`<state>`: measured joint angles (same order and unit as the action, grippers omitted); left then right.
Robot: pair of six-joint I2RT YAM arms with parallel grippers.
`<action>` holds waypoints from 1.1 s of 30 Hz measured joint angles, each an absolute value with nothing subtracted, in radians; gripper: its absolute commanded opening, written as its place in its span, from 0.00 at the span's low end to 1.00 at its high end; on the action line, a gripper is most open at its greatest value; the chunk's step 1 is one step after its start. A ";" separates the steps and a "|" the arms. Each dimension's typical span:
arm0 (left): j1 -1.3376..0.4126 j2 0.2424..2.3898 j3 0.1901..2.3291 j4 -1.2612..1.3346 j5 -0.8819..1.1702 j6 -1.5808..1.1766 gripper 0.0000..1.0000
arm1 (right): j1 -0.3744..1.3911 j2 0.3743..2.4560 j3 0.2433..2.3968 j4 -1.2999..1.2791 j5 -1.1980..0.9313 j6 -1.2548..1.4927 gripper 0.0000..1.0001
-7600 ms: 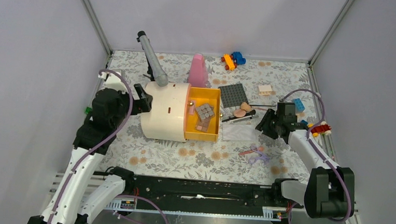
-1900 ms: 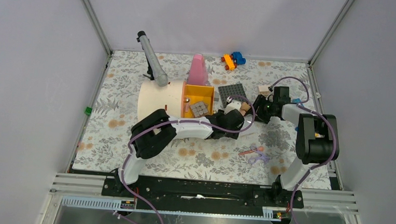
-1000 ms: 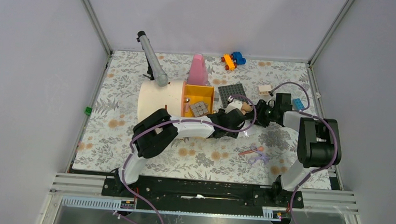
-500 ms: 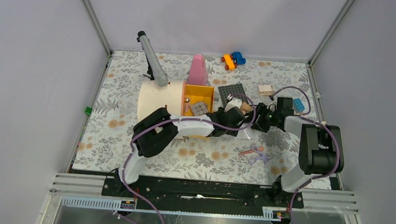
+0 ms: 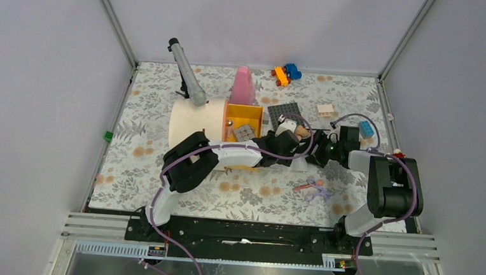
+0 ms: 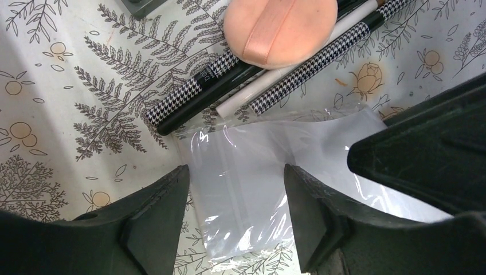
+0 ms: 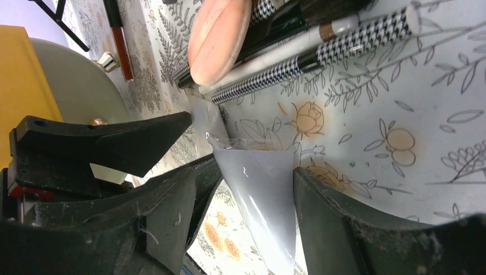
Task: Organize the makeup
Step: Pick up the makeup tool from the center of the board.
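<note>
A round peach puff lies on top of thin houndstooth brushes on the flowered cloth; both show again in the right wrist view, the puff above the brushes. Just in front of them lies a clear plastic bag. My left gripper stands open with its jaws either side of the flat bag. From the opposite side my right gripper is open around a raised edge of the bag. In the top view the two grippers, left and right, nearly meet.
A cream round case with a yellow drawer sits left of the grippers, a grey palette inside. Behind stand a tall pink cone bottle, a dark studded plate and toy bricks. A purple item lies nearer.
My right gripper has moved nearer and leftward toward the left gripper and opened wider, now around the bag's edge. The left arm has moved far down and to the right.
</note>
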<state>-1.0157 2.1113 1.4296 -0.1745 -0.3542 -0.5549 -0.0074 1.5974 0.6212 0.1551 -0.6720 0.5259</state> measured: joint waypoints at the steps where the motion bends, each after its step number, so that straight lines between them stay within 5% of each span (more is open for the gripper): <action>1: -1.016 2.112 1.430 -0.173 -0.354 -0.554 0.62 | -0.007 1.592 0.611 0.168 -0.672 0.538 0.70; 12: -1.013 2.118 1.430 -0.138 -0.341 -0.554 0.62 | 0.000 1.469 0.460 0.247 -0.644 0.740 0.69; 28: -1.013 2.116 1.430 -0.136 -0.334 -0.554 0.63 | 0.000 1.418 0.432 0.284 -0.591 0.777 0.00; 33: -1.013 2.102 1.430 -0.164 -0.313 -0.554 0.65 | 0.000 1.417 0.432 0.284 -0.585 0.779 0.00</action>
